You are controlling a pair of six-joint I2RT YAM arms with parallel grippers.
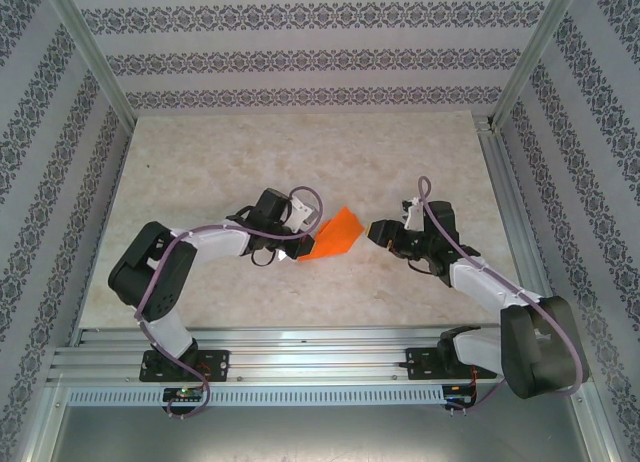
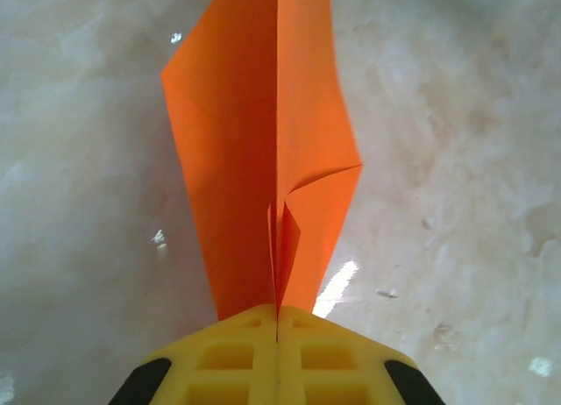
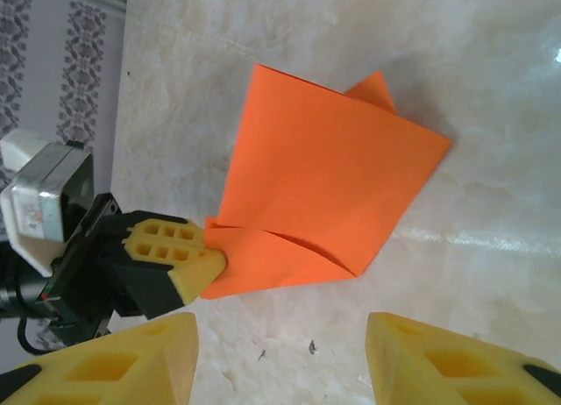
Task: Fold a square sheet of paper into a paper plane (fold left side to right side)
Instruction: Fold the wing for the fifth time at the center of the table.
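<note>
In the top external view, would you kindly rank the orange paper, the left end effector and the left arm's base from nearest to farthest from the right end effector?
1. Orange paper, just left of the open right end effector.
2. Left end effector, beyond it, shut on the paper's left corner.
3. Left arm's base, at the bottom left of the view.

Paper (image 1: 337, 237) on the table (image 1: 200, 182), central.
Left gripper (image 2: 278, 335) pinches its left corner; right gripper (image 1: 376, 229) sits just right, not touching.
</note>
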